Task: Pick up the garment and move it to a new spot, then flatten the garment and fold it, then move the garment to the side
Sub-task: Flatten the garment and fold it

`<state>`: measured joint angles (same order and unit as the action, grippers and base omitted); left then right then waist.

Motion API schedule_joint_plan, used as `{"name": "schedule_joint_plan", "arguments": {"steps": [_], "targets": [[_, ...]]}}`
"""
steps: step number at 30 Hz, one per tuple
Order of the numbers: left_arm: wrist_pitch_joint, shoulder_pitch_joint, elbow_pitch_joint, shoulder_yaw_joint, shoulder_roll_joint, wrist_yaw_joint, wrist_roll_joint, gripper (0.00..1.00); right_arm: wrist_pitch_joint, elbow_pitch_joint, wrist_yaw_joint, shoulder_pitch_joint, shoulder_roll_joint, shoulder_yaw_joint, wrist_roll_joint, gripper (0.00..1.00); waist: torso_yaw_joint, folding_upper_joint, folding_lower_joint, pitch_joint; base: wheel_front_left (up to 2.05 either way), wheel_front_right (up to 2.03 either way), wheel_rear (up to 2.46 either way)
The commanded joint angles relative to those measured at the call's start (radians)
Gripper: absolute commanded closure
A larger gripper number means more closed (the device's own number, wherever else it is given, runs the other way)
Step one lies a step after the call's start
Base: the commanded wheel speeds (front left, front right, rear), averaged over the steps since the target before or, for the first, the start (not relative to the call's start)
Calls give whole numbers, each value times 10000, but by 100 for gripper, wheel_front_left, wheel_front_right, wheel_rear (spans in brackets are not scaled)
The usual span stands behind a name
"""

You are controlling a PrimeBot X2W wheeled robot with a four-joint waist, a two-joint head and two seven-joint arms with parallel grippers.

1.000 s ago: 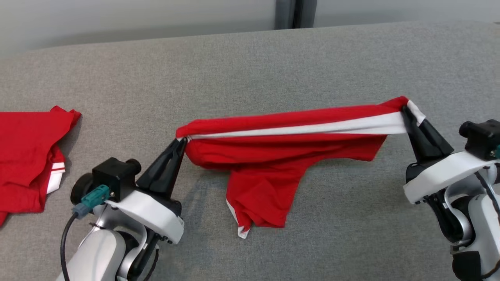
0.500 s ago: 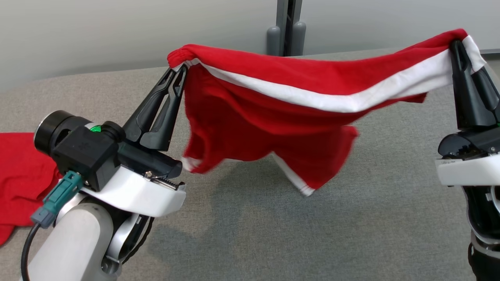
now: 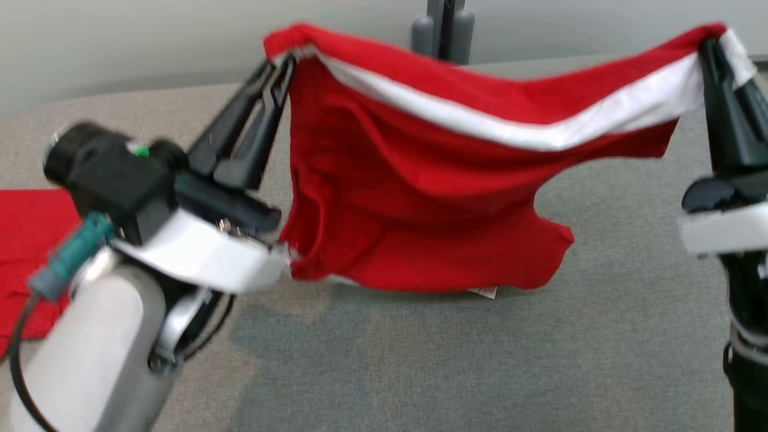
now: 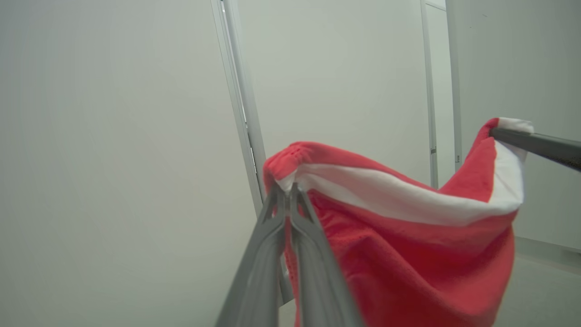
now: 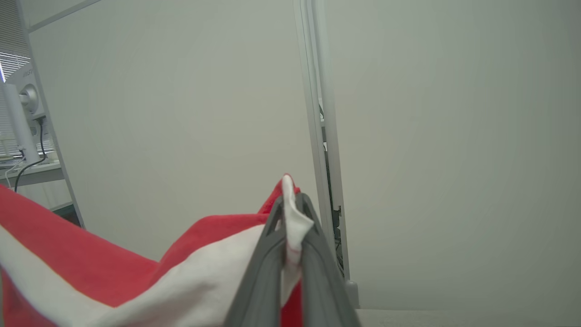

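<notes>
Hanging above the middle of the grey table [image 3: 480, 372], the red garment [image 3: 420, 210] sags, white band just below its top edge. Your left gripper [image 3: 287, 61] is clamped on its top left corner, your right gripper [image 3: 709, 45] on the top right.

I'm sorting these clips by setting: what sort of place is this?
Probably an office or lab room: a grey fabric-covered table, plain pale partition walls, and what looks like a monitor on a desk at the right wrist view's left edge.
</notes>
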<state>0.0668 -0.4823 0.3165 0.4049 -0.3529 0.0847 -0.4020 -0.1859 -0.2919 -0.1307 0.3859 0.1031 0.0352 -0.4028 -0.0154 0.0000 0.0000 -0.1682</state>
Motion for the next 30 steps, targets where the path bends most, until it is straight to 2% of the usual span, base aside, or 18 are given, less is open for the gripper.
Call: {"name": "schedule_joint_plan", "arguments": {"steps": [1, 5, 6, 7, 11, 12, 13, 14, 15, 16, 23, 30], "targets": [[-70, -735, -419, -84, 49, -273, -162, 100, -56, 349, -1, 623, 78, 1, -121, 100, 81, 0, 0, -447, 0, 0, 0], [-390, -2443, -1752, -171, 279, -915, -352, 100, -17, 1537, -1, 2217, 225, -144, -405, 100, 154, 0, 0, -1175, 0, 0, 0], [-390, -2443, -1752, -171, 279, -915, -352, 100, -17, 1537, -1, 2217, 225, -144, -405, 100, 154, 0, 0, -1175, 0, 0, 0], [-764, -3456, -2676, -228, 516, -1214, -397, 100, 221, 2243, -1, 3225, 576, -174, -59, 100, 223, 0, 0, -1551, 0, 0, 0], [-1432, -5523, -4943, -243, 968, -1643, -436, 100, 709, 4052, -1, 5262, 509, -346, -108, 100, 306, 0, 0, -2223, 0, 0, 0], [-1432, -5523, -4943, -243, 968, -1643, -436, 100, 709, 4052, -1, 5262, 509, -346, -108, 100, 306, 0, 0, -2223, 0, 0, 0], [-1609, -6065, -5551, -216, 1068, -1738, -410, 100, 899, 4566, -1, 5795, 519, -408, -28, 100, 310, 0, 0, -2351, 0, 0, 0], [-1882, -7004, -6734, -116, 1310, -1871, -404, 100, 1224, 5627, -1, 6805, 400, -566, 27, 100, 296, 0, 0, -2568, 0, 0, 0], [-1882, -7004, -6734, -116, 1310, -1871, -404, 100, 1224, 5627, -1, 6805, 400, -566, 27, 100, 296, 0, 0, -2568, 0, 0, 0], [-2054, -7866, -7984, -73, 1367, -1957, -368, 100, 1613, 6729, -1, 7806, 257, -702, 23, 100, 235, 0, 0, -2713, 0, 0, 0], [-2482, -9740, -11424, 435, 1599, -2146, -527, 100, 3147, 10434, -1, 10167, -267, -1146, 11, 100, 12, 0, 0, -2824, 0, 0, 0], [-2690, -9451, -12840, 1367, 1859, -2144, -1686, 100, 3806, 12672, -1, 10524, -445, -1875, -431, 100, 14, 0, 0, -3236, 0, 0, 0]]}}
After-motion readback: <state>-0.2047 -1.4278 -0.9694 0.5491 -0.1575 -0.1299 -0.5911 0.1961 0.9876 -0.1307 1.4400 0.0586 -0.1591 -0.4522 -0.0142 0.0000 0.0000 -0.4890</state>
